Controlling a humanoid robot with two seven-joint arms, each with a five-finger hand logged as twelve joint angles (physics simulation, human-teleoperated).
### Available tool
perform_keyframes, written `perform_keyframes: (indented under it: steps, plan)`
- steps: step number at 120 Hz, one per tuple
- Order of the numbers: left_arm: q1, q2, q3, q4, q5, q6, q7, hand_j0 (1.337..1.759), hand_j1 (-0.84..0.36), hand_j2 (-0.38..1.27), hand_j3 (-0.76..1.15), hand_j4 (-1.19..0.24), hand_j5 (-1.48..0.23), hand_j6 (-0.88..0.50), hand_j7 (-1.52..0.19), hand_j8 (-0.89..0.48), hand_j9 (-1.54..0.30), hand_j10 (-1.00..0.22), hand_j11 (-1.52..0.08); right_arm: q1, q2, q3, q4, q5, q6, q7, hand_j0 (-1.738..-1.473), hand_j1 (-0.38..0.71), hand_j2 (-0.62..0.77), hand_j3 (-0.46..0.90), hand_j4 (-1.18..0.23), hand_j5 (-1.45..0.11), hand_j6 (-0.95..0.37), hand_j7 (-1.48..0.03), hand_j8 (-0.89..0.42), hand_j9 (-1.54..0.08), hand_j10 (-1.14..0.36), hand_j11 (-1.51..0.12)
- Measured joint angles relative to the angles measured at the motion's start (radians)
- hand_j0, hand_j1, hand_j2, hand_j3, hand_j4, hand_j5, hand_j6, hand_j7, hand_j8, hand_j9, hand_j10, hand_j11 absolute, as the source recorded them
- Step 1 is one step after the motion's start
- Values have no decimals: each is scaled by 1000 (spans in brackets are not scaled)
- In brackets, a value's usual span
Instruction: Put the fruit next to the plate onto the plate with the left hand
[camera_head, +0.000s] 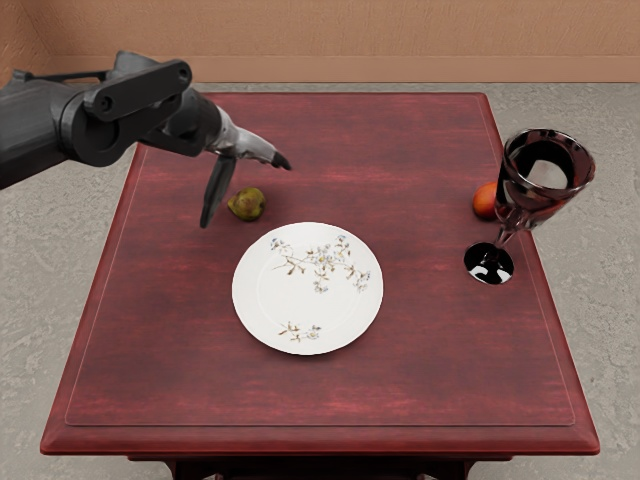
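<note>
A small green-brown pear (247, 204) lies on the red table just beyond the upper left rim of the white flowered plate (270, 310). My left hand (238, 172) hovers over and slightly left of the pear, fingers spread: one long finger points down beside the fruit, others reach right above it. Nothing is held. The left arm enters from the picture's left edge. The right arm does not show.
A dark wine glass (520, 195) stands near the table's right edge, with an orange fruit (485, 200) just behind its stem. The table's raised rim (320, 432) runs along the front.
</note>
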Motion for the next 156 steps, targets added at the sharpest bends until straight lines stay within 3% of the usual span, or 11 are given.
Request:
perform_keyframes:
  steps: [61, 99, 156]
  plan:
    - [29, -82, 5, 140, 7, 0, 12, 1658, 348, 0, 0, -2, -2, -3, -2, -3, -2, -2, -2, 0, 0, 0, 0, 0, 0, 0, -1658, -314, -6, 0, -30, -38, -30, -38, -29, -38, -29, -38]
    - [58, -111, 10, 160, 15, 4, 39, 1658, 319, 5, 0, -26, -33, -27, -33, -26, -33, -26, -33, 0, 0, 0, 0, 0, 0, 0, -1658, -314, -6, 0, -29, -38, -30, -38, -29, -38, -29, -38]
    - [77, -123, 17, 151, 54, 1, 43, 1658, 227, 20, 0, -102, -132, -103, -132, -103, -132, -102, -132, 0, 0, 0, 0, 0, 0, 0, -1658, -314, -6, 0, -29, -38, -30, -38, -29, -38, -29, -38]
